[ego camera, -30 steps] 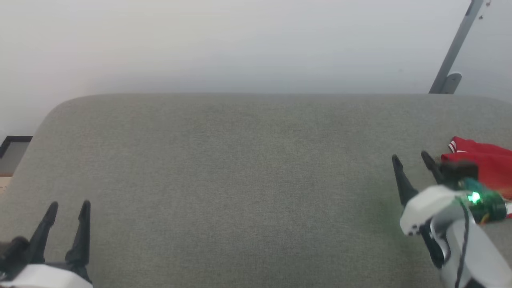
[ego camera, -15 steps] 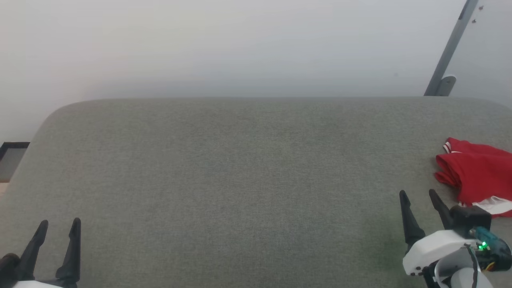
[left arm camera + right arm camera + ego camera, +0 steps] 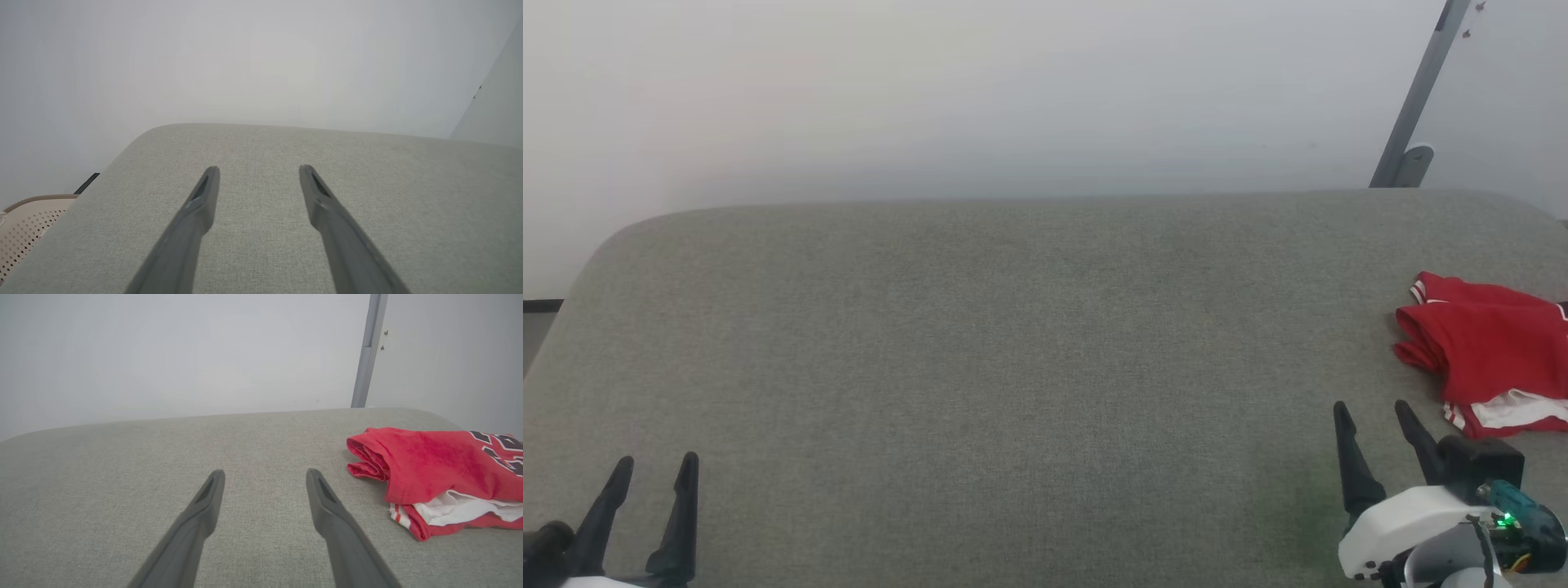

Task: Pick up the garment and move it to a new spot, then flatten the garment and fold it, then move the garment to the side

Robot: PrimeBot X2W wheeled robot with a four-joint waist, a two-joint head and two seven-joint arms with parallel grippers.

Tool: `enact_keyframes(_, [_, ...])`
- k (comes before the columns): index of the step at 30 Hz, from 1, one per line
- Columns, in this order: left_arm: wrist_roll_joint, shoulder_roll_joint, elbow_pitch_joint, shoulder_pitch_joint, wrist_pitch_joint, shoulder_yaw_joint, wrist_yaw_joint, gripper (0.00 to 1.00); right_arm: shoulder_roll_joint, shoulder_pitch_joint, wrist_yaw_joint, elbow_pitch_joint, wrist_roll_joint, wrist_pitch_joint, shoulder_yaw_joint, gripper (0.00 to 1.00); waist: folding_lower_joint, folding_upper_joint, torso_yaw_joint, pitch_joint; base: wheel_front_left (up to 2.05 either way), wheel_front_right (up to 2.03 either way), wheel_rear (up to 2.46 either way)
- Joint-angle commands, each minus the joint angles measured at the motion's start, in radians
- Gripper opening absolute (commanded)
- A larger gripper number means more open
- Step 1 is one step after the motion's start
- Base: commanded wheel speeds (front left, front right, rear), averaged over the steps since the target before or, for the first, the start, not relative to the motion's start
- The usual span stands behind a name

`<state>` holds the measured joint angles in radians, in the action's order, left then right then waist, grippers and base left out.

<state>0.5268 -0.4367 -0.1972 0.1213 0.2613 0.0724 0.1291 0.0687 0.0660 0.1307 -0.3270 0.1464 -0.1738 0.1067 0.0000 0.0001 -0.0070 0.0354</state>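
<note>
Garment: red T-shirt, folded into a loose bundle, lying on the grey cushion at its right end. Its right part is cut off by the frame edge in the head view. In the right wrist view the dark chest letters are only partly visible and unreadable, and a white sleeve is tucked under the red top layer. The rolled fold faces the cushion's middle. The long axis seems to run along the cushion's length, but the full extent is unseen.

Right gripper: over the cushion's near right part, just short of the garment, fingers spread, holding nothing.

Left gripper: over the cushion's near left corner, fingers spread, holding nothing.
</note>
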Motion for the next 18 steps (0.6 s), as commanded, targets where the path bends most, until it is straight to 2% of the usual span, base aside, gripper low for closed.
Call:
enact_keyframes(1, [0.004, -0.002, -0.003, 0.002, 0.004, -0.002, 0.002, 1.00, -0.005, -0.009, 0.000, 0.011, -0.006, 0.006, 0.003, 1.00, 0.0000, -0.0001, -0.001, -0.001, 0.00, 0.00, 0.00])
enact_keyframes(12, [-0.008, 0.003, -0.007, -0.002, 0.004, -0.004, 0.002, 1.00, -0.014, -0.021, 0.000, 0.042, -0.016, 0.021, 0.007, 1.00, 0.0000, -0.0001, 0.003, -0.002, 0.00, 0.00, 0.00])
enact_keyframes(13, [-0.005, 0.005, -0.004, 0.000, 0.000, -0.003, 0.000, 0.00, -0.011, -0.011, 0.000, 0.038, -0.014, 0.020, 0.009, 0.00, 0.0000, -0.0001, 0.003, -0.002, 0.00, 0.00, 0.00])
enact_keyframes(18, [-0.008, 0.061, -0.045, 0.009, -0.005, -0.019, 0.000, 0.00, -0.014, -0.043, 0.000, -0.007, -0.014, 0.020, 0.009, 0.00, 0.0000, -0.0001, 0.003, -0.003, 0.00, 0.00, 0.00])
